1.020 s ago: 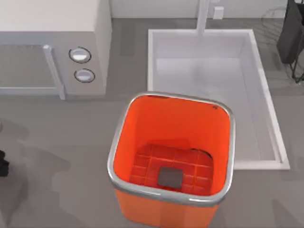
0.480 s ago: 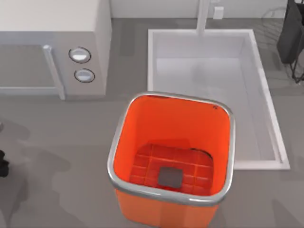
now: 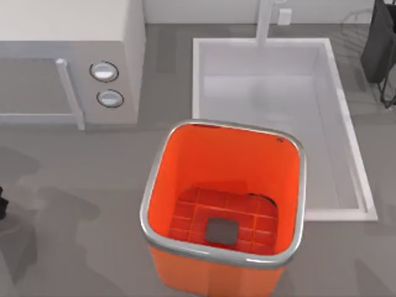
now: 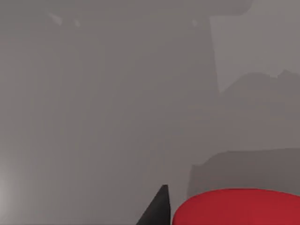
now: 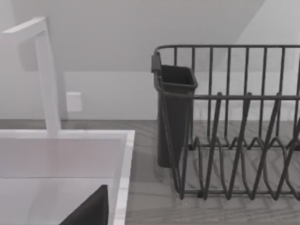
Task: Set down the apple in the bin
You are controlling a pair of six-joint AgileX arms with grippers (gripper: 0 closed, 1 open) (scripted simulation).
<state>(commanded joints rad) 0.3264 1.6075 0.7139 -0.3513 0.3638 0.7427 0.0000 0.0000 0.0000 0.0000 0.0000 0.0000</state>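
Apple [image 4: 239, 207] cut off beside pincer fingertip [image 4: 158, 211]

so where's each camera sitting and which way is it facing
Top view: above the table, looking down on the bin, sink and microwave; the left arm is a dark bit at the left edge.
Left wrist view: on the left arm, facing grey tabletop, the apple close beside one finger.
Right wrist view: on the right arm, facing the dish rack.
Top and right wrist views share sink and rack.
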